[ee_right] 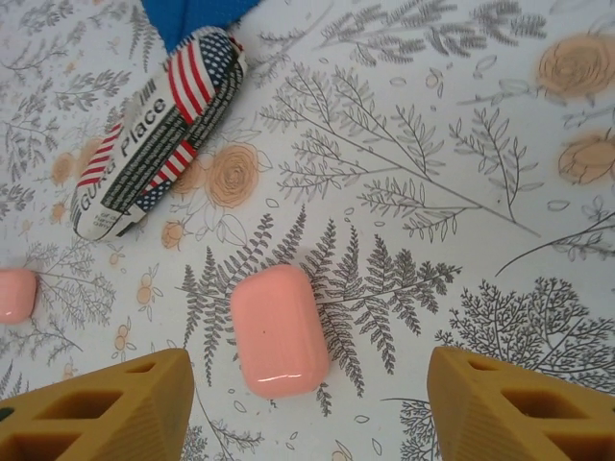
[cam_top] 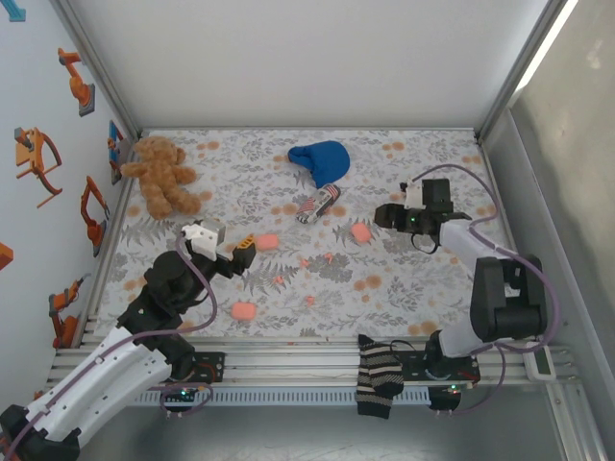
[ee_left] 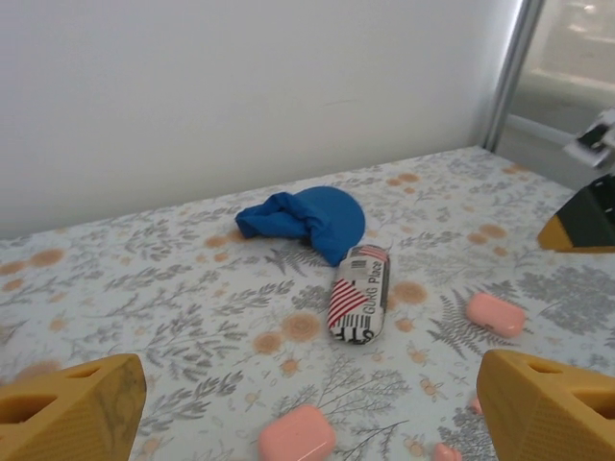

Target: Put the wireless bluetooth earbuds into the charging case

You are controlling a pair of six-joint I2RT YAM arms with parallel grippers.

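Low in the top view lies a salmon-pink rounded-square plastic charging case (cam_top: 243, 310); just above it the tiny coral-pink plastic earbuds (cam_top: 279, 279) sit scattered on the floral-print tabletop (cam_top: 423, 279). Higher up, the left gripper (ee_left: 309, 370) and the right gripper (ee_right: 309, 357) both gape wide, holding nothing (the right hovers over a second pink case (ee_right: 279, 329), lid shut). Nothing seems inserted yet; next, I judge, a case needs grasping and opening.

Top camera looking down over whole worktop (cam_top: 404, 288). Left wrist camera facing low toward back wall (ee_left: 240, 96); right wrist camera looking down, close. All sharing flag-print roll (cam_top: 317, 204).
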